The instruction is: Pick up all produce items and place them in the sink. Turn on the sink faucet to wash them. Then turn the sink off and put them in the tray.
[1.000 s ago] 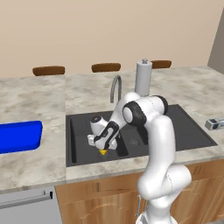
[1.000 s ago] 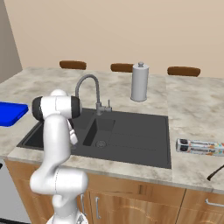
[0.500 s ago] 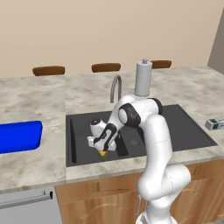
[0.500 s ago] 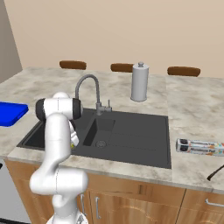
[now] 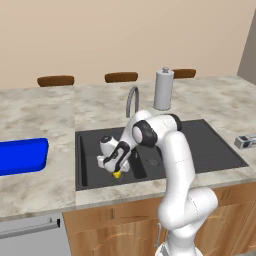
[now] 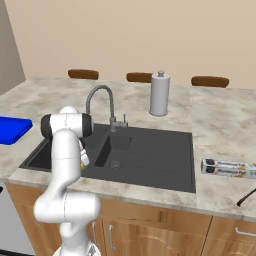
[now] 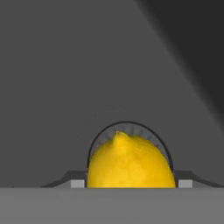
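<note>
Your gripper (image 5: pixel 116 170) is down inside the sink (image 5: pixel 90 145), in the basin left of the faucet (image 5: pixel 131 100), with the lemon (image 7: pixel 130 164) between the two fingertips. In the hand view the fruit fills the gap from one tip to the other, so the jaws read as closed on it at roughly the fruit's width. Behind it in that view sits a round drain ring; the lemon lies over or just above the drain, and you cannot tell from these pictures whether it has left the basin floor.

Risks, as judgement:
- The fruit is rounded and smooth, and its nub points away from the hand. If the tips bear off its widest line, it may squirt out as you lift and roll across the basin.
- The forearm is folded low near the faucet. A steep lift or a swing toward the faucet could clip the gooseneck or knock the lever.
- The tray (image 5: pixel 20 156) lies on the counter well left of the sink. The carry passes over the sink's left rim; a low path would catch the rim and jar the lemon loose.
- A drop over the counter would let it roll.

Writing: none readable. A boxed roll (image 6: pixel 229 168) right of the sink carries coloured print, too small to read.
</note>
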You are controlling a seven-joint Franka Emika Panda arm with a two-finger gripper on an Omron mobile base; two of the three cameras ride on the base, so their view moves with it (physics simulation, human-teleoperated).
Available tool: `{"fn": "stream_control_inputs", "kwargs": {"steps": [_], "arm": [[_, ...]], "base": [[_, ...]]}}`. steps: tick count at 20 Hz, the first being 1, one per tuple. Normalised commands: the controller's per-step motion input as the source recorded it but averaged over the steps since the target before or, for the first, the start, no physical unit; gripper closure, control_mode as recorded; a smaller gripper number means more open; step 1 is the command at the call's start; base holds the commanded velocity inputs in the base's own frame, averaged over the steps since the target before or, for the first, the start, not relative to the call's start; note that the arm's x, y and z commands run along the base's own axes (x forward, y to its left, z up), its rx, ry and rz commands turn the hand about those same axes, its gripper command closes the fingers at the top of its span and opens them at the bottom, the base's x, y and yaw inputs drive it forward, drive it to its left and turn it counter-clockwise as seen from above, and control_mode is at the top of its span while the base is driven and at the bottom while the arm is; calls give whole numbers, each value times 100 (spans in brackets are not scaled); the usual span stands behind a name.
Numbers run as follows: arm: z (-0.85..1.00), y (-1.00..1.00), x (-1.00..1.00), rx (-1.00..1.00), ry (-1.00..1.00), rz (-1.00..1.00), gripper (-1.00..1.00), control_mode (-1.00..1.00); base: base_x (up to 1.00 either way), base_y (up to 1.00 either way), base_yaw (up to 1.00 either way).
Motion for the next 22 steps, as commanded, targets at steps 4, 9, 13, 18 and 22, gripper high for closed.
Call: {"fn": "stream_control_inputs", "kwargs": {"steps": [4,9,13,18,22], "arm": [[-1,-1,0,0,1,0,-100,-100],[15,0,-6,0,0,0,-100,-100],[35,0,-5,0,0,0,-100,-100],[39,0,-10,0,0,0,-100,-100],[51,0,-16,0,0,0,-100,-100]], "base": [[0,0,0],[0,0,0],[0,0,0],[0,0,0],[0,0,0]]}}
